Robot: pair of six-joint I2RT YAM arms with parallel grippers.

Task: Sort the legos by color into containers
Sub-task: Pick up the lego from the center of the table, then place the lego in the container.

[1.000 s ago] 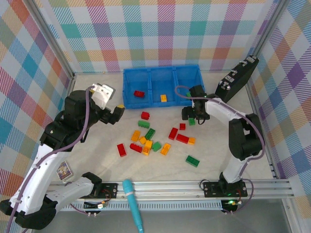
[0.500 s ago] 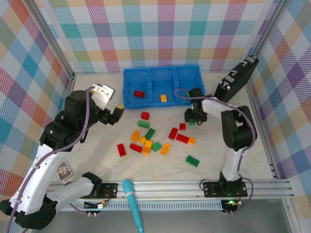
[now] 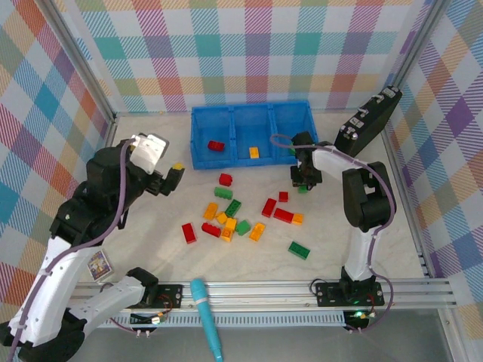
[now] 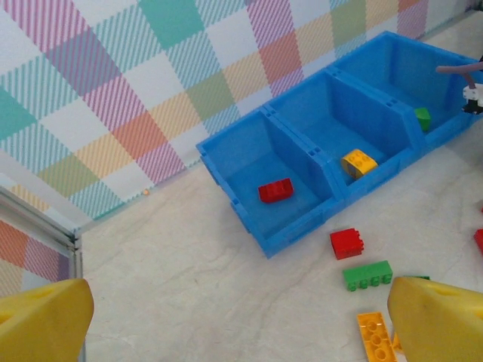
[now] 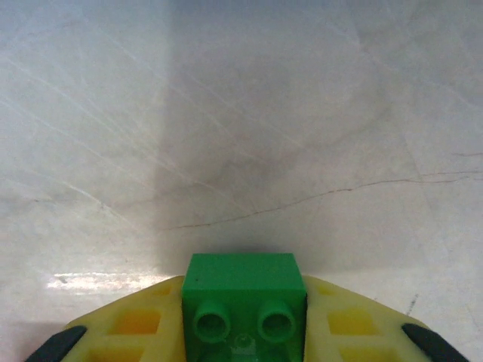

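Where the right pincer [image 3: 302, 181] hangs low over the pale surface [image 5: 241, 113], it is clenched on a green brick [image 5: 244, 302]. Its wrist camera shows two studs and a yellow finger [image 5: 128, 324] pressing on either side. The frame's lower edge cuts off the brick's near part and both fingers. From above, that brick is only a green speck under the pincer. The pincer sits just in front of the right-hand compartment of the blue bin [image 4: 294, 230], and the arm and its cable cross part of that compartment.

The left pincer [image 3: 172, 175] is released. Its yellow fingertips [image 4: 41, 320] stand wide apart in the bottom corners of its wrist view, both cut off there. The bin lies ahead of it and to its right. A red brick [image 4: 275, 190] is in the left compartment and a yellow brick [image 4: 358, 162] in the middle one. A second green brick [image 4: 423, 118] is in the right one, half hidden behind the dividing wall.

On the surface between this pincer and the bin lie a loose red brick [image 4: 347, 243] and a long green brick [image 4: 367, 274]. An orange brick [image 4: 375, 332] closer in runs to the frame's lower edge. The other loose bricks [image 3: 234, 219] cluster between the two pincers, nearer the arm bases, many with clear gaps between them. A black case [image 3: 367, 121] stands tilted beyond the right pincer.
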